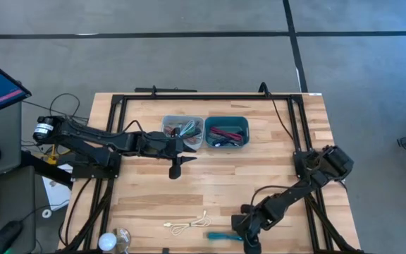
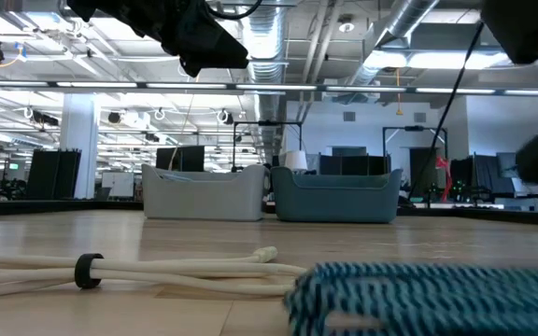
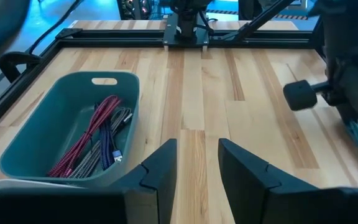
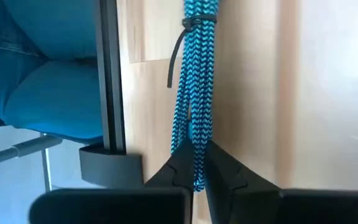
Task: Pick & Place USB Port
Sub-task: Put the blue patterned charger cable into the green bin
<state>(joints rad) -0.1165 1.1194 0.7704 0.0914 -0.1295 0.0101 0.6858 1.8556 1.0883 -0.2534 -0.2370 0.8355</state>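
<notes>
A teal braided USB cable bundle (image 1: 219, 236), tied with a black band (image 4: 194, 23), lies near the table's near edge and also shows in the low view (image 2: 428, 294). My right gripper (image 1: 247, 238) is shut on its right end. A white cable (image 1: 189, 225) lies on the wood just left of it. My left gripper (image 1: 177, 168) is open and empty, hovering just in front of the clear bin (image 1: 183, 132) and the teal bin (image 1: 226, 132). Both bins hold cables. My right gripper pinches the end of the teal cable bundle (image 4: 195, 163) between its two fingers. The fingers come from the table's right, slanting down, in line with the cable. The rest of the bundle stretches away toward the table's left along the wood (image 4: 197, 74).
The black frame rail (image 4: 110, 74) runs along the table's near edge beside the teal cable. The teal bin (image 3: 73, 124) holds red and blue cables. Bare wood (image 1: 245, 176) lies between the bins and the two cables. A bulb-like object (image 1: 108, 242) sits at the near left corner.
</notes>
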